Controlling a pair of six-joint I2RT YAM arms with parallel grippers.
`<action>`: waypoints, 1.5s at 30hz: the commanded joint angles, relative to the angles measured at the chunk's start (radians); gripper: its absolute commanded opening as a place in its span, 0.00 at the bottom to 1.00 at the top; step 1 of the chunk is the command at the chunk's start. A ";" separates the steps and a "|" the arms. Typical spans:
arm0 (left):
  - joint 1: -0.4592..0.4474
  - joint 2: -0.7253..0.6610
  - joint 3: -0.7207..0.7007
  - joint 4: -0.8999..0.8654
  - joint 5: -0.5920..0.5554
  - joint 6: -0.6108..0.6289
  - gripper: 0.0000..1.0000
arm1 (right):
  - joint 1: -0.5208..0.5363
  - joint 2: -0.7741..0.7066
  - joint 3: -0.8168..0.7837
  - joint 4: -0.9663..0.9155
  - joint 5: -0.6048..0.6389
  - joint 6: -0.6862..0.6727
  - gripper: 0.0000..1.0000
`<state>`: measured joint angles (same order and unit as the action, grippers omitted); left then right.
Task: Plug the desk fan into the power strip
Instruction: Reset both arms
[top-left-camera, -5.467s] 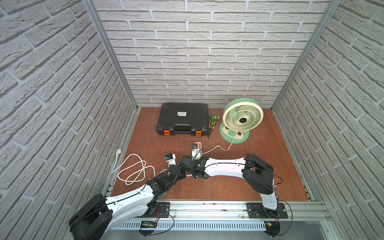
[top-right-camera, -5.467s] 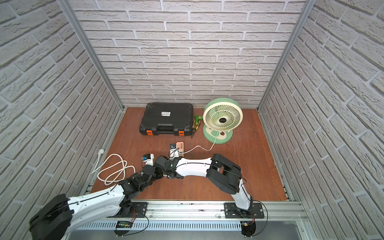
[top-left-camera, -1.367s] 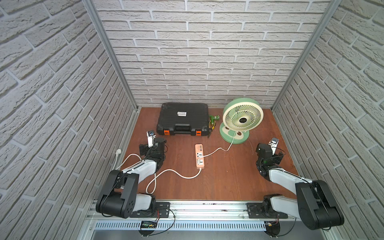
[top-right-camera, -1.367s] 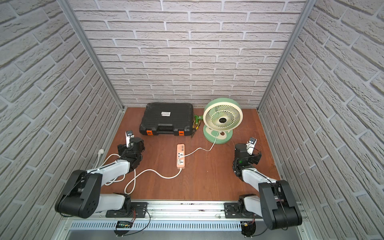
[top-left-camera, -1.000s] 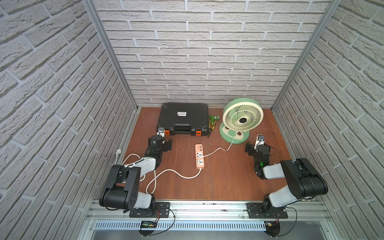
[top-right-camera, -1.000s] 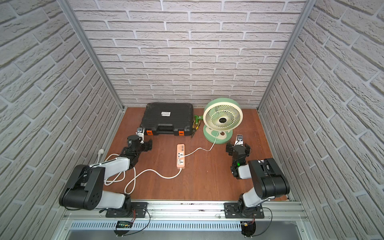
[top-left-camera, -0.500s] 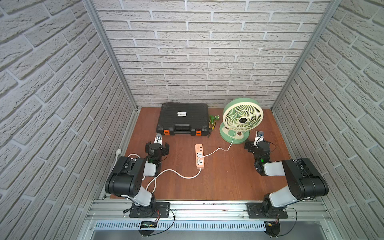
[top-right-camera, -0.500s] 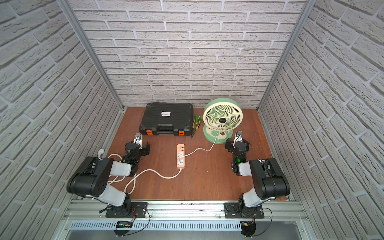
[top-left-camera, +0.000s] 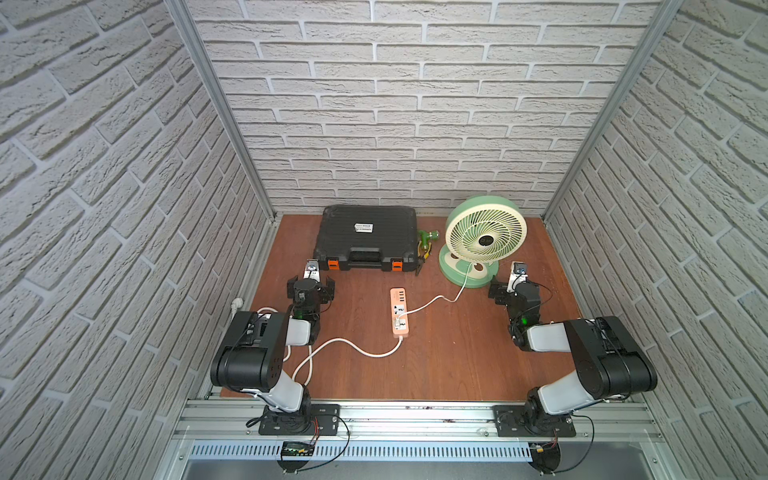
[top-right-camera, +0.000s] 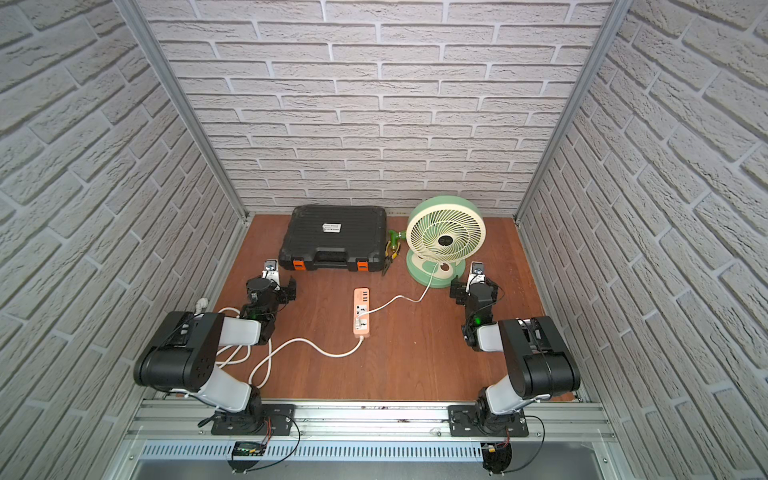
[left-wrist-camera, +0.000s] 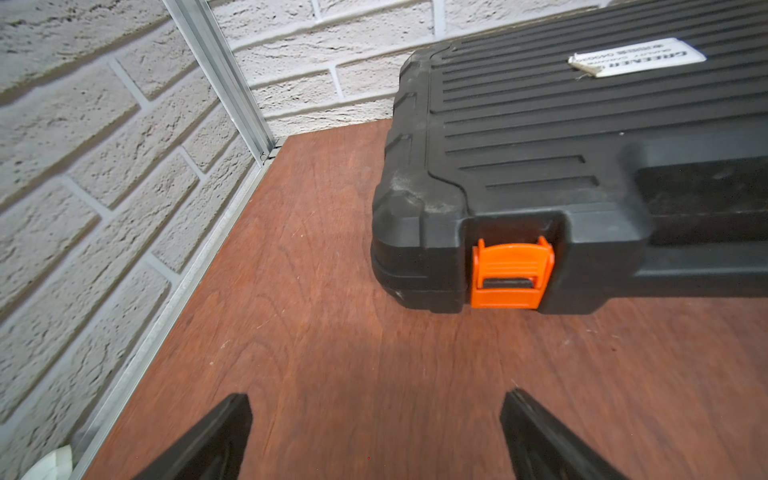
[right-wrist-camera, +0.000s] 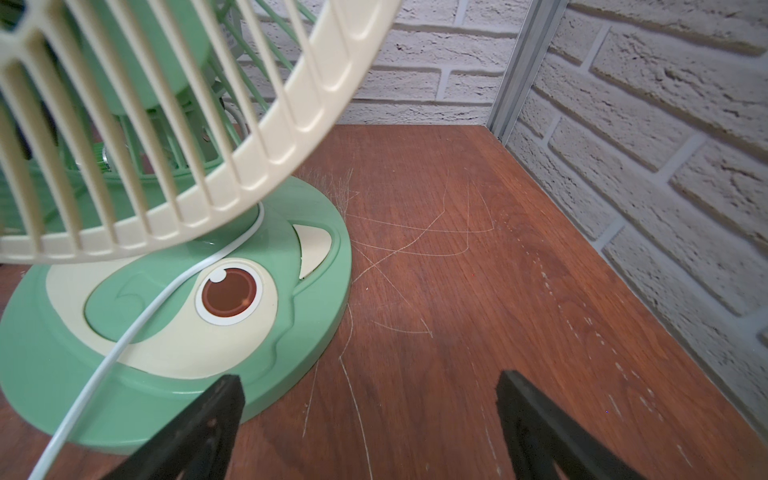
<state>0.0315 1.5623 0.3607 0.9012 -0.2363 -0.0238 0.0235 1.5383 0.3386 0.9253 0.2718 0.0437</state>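
Brown tabletop (top-left-camera: 449, 357): arms (top-left-camera: 257, 336) (top-left-camera: 590, 345) folded; left end effector (left-wrist-camera: 374, 415), right end effector (right-wrist-camera: 370, 399) agape.

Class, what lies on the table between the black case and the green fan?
A small green-handled tool, likely pliers, lies in that gap; it shows in both top views.

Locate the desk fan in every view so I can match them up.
Top view: desk fan at back right, beside the black toolcase.
Top view: desk fan also back right.
Left wrist: not in it; only the toolcase.
Right wrist: desk fan close up, grille over green base.
Shared landmark: its white cord crossing the base, in both top views and right wrist.
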 joint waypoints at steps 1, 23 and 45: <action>-0.003 -0.005 0.004 0.031 -0.013 -0.008 0.98 | -0.001 -0.003 0.007 0.042 -0.001 -0.011 0.99; 0.005 -0.007 0.009 0.021 0.005 -0.011 0.99 | -0.001 -0.003 0.007 0.042 -0.001 -0.010 0.99; 0.007 -0.007 0.010 0.019 0.008 -0.011 0.98 | -0.001 0.000 0.017 0.025 -0.048 -0.030 0.99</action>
<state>0.0345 1.5623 0.3607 0.8963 -0.2344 -0.0273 0.0235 1.5383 0.3386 0.9245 0.2302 0.0185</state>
